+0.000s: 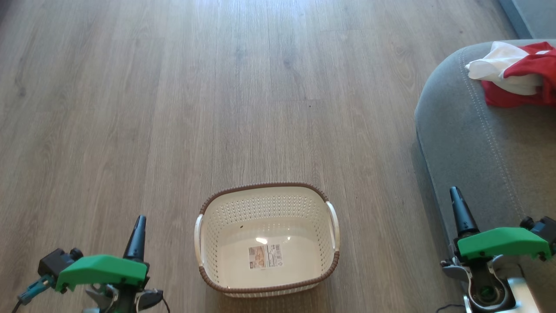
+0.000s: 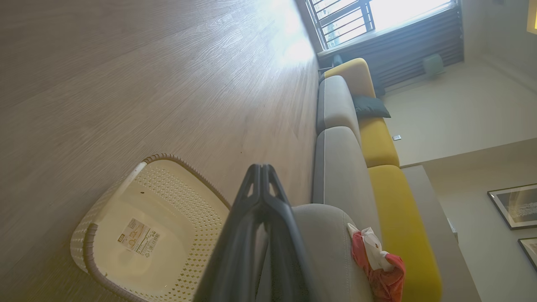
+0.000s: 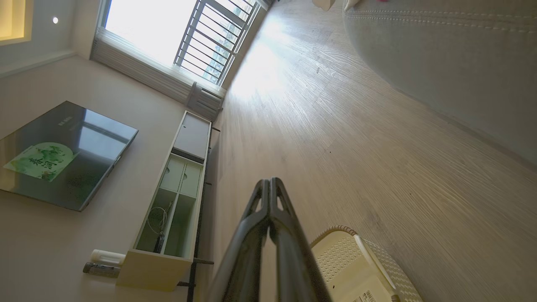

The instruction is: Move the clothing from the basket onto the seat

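Sitting near the seat [image 1: 478, 143] edge, the clothing [image 1: 517, 74] could slide onto the floor [image 1: 217, 87]; left fingers [image 1: 137, 239] and right fingers [image 1: 462, 217] are together, empty.

Beyond my left claw [image 2: 261, 167], a pale grey-brown wood-plank floor [image 2: 168, 63] runs to a bright barred window [image 2: 348, 16], and daylight glares off the boards. To that claw's right in its wrist view I see mustard-yellow sofa back cushions [image 2: 377, 142], a dark grey square pillow [image 2: 371, 107] resting against them, and a cream wall [image 2: 461, 109] with two dark-framed pictures [image 2: 514, 205]. Left of my right claw [image 3: 269, 181], a flat black wall-mounted television [image 3: 63, 155] hangs beside a low pale wooden cabinet with open shelves [image 3: 176, 201].
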